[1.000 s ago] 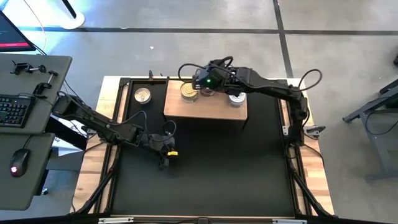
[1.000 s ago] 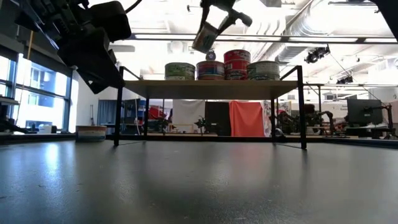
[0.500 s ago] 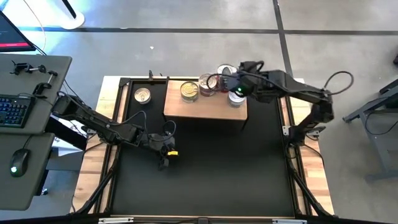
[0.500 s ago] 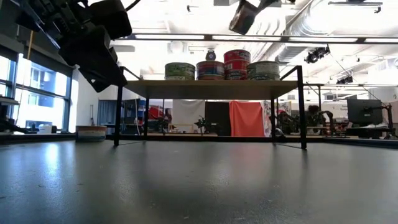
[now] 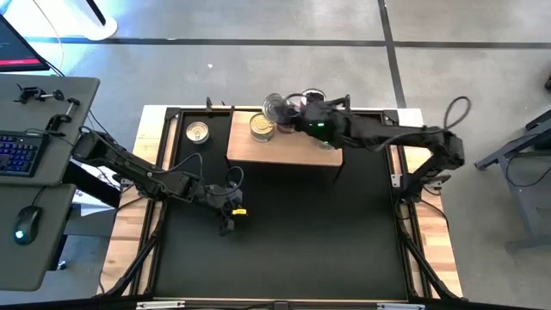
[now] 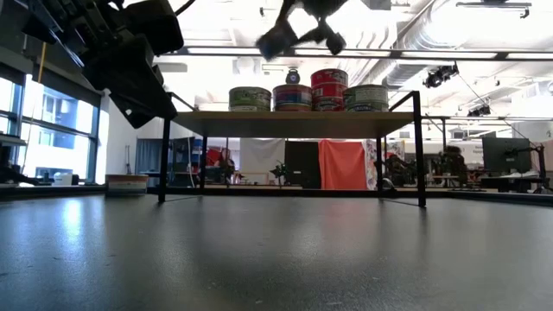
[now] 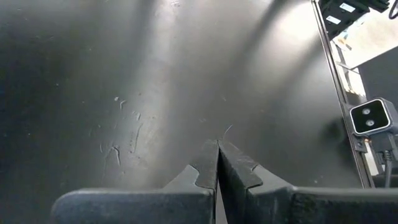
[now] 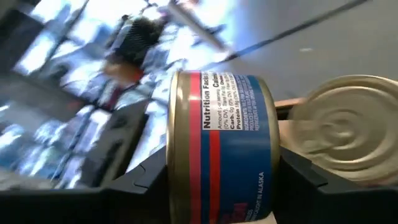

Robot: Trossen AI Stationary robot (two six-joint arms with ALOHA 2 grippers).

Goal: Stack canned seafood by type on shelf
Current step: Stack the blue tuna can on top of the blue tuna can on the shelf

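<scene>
The wooden shelf (image 5: 284, 148) stands at the far side of the black mat (image 5: 284, 241). It carries a gold-lidded can (image 5: 261, 127), a silver can (image 6: 292, 97), a stack of two red cans (image 6: 329, 90) and another can (image 6: 366, 97). My right gripper (image 5: 280, 110) hangs above the shelf's left half, shut on a red-and-blue labelled can (image 8: 224, 137), which shows tilted in the low view (image 6: 278, 41). My left gripper (image 7: 217, 163) is shut with nothing in it, low over the mat's left part (image 5: 228, 211). My right gripper pinches the can between its two fingers, one finger (image 8: 140, 180) against one flat end (image 8: 176, 155) and the other finger (image 8: 305, 180) against the opposite end (image 8: 272, 155). The fingers reach in nearly level from the table's right. The can is on its side, tilted, lifted clear above the shelf.
One more gold-lidded can (image 5: 198, 132) sits on the mat left of the shelf. A desk with keyboard (image 5: 19, 153) and mouse (image 5: 26, 226) stands beyond the table's left edge. The shelf's black legs (image 6: 421, 151) rise from the mat.
My right gripper has swung with the can up and toward the shelf's right end, then back left and a little down over the shelf's left half. The wrist has tipped and rolled, so the can now lies at a different tilt. It stays clear of the shelf.
</scene>
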